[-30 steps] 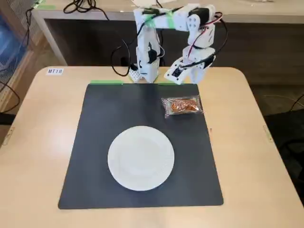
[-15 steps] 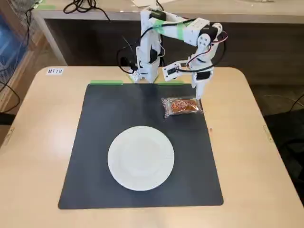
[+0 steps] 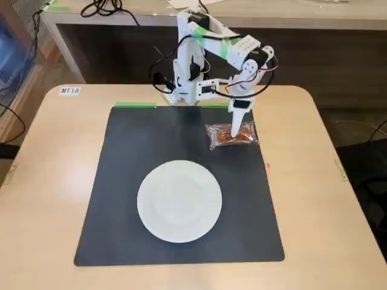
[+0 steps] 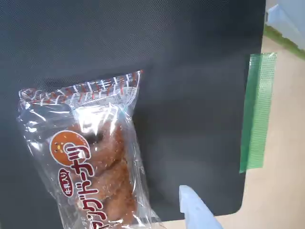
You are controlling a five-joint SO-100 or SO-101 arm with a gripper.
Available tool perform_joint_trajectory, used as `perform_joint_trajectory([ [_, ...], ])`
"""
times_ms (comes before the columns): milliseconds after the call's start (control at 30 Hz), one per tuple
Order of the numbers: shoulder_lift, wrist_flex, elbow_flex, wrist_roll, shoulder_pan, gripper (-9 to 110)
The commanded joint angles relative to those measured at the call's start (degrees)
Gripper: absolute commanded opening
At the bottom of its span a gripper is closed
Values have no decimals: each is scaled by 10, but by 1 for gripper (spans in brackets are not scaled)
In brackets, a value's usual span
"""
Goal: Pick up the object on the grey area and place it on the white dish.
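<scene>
The snack (image 3: 233, 135), orange-brown in a clear crinkly wrapper, lies flat on the grey mat (image 3: 145, 145) near its far right corner. My gripper (image 3: 236, 133) points down onto the snack, jaws apart, one finger over its middle. In the wrist view the snack (image 4: 90, 167) fills the lower left on the mat (image 4: 190, 71). One pale fingertip (image 4: 193, 210) shows just right of it; the other finger is out of view. The white dish (image 3: 179, 200) sits empty on the mat's near middle, well clear of the gripper.
Green tape (image 3: 134, 105) runs along the mat's far edge and shows in the wrist view (image 4: 257, 109). The arm's base (image 3: 184, 90) stands behind the mat. Beige tabletop (image 3: 54, 169) surrounds the mat. Cables (image 3: 103, 8) lie on the bench behind.
</scene>
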Motion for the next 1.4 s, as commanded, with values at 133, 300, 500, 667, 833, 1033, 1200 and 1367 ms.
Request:
perform_joint_trajectory([
  [133, -60, -5, -47, -49, 26, 48],
  [300, -92, -54, -52, -69, 34, 48],
  [500, -98, -79, -54, -69, 27, 48],
  [667, -116, -80, -47, -62, 26, 48],
  [833, -149, -101, -47, -61, 24, 48],
  [1033, -177, -151, -34, -68, 32, 44],
  [1200, -172, -227, 11, -68, 40, 32],
  [1367, -131, -294, 87, -45, 47, 17],
])
